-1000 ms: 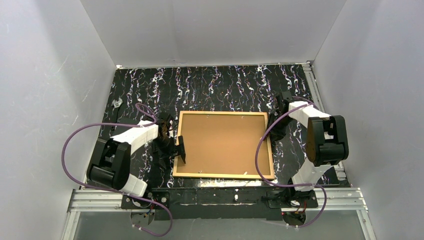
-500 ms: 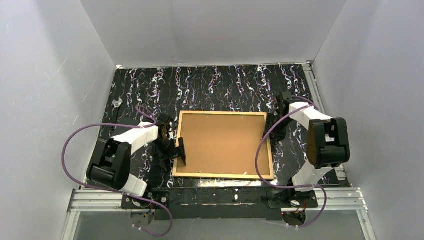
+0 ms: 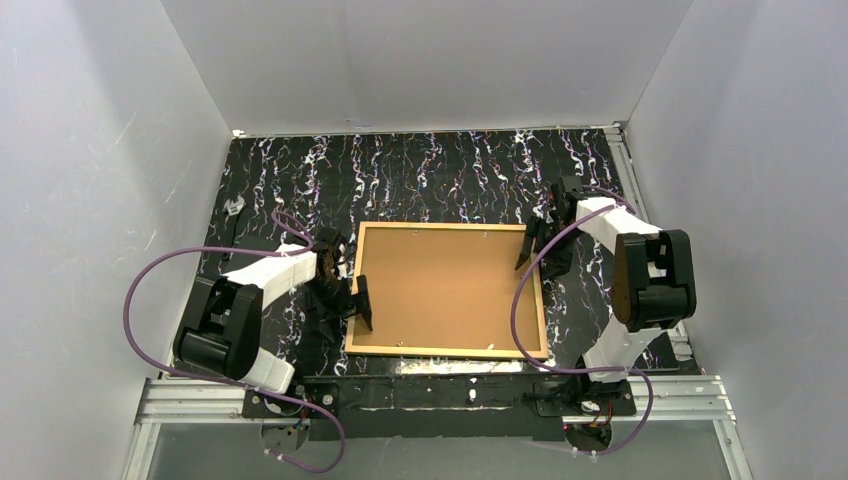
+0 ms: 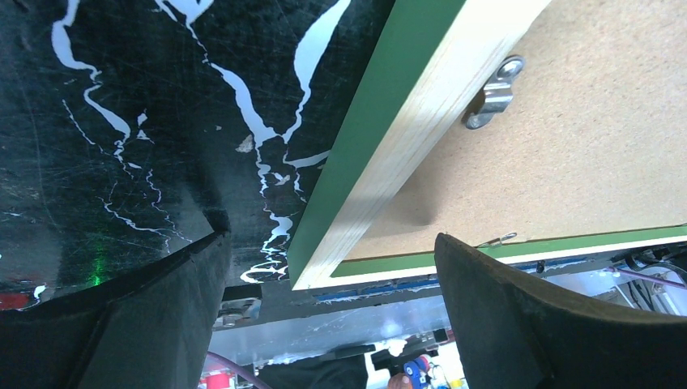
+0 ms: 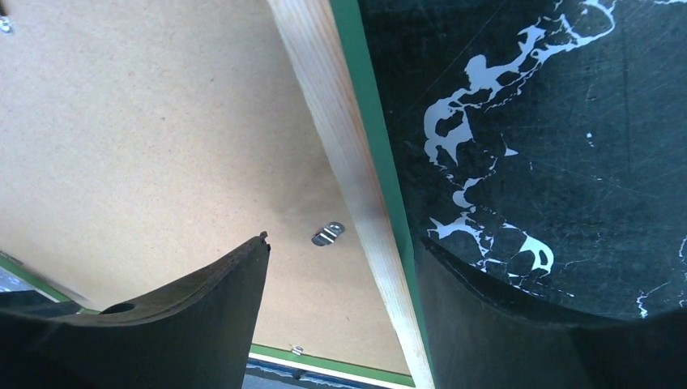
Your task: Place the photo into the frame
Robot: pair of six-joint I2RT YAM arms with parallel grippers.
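The green frame (image 3: 447,351) lies face down in the middle of the table, its tan wood back edge up. The brown backing board (image 3: 445,285) sits inside it, with metal turn clips (image 4: 492,96) along the rim. The photo is hidden. My left gripper (image 3: 345,300) is open and empty; it straddles the frame's left side (image 4: 364,138) near the near-left corner. My right gripper (image 3: 533,250) is open and empty; it straddles the frame's right side (image 5: 340,146), with one finger over the board (image 5: 162,138) and the other over the table.
The black white-veined tabletop (image 3: 430,175) is boxed in by grey walls on three sides. An aluminium rail (image 3: 440,395) runs along the near edge. A wrench lies at the far left. Purple cables loop beside both arms.
My right gripper has shifted left from beside the frame's right side to over it, its fingers now across that edge. The left arm and the frame have not moved.
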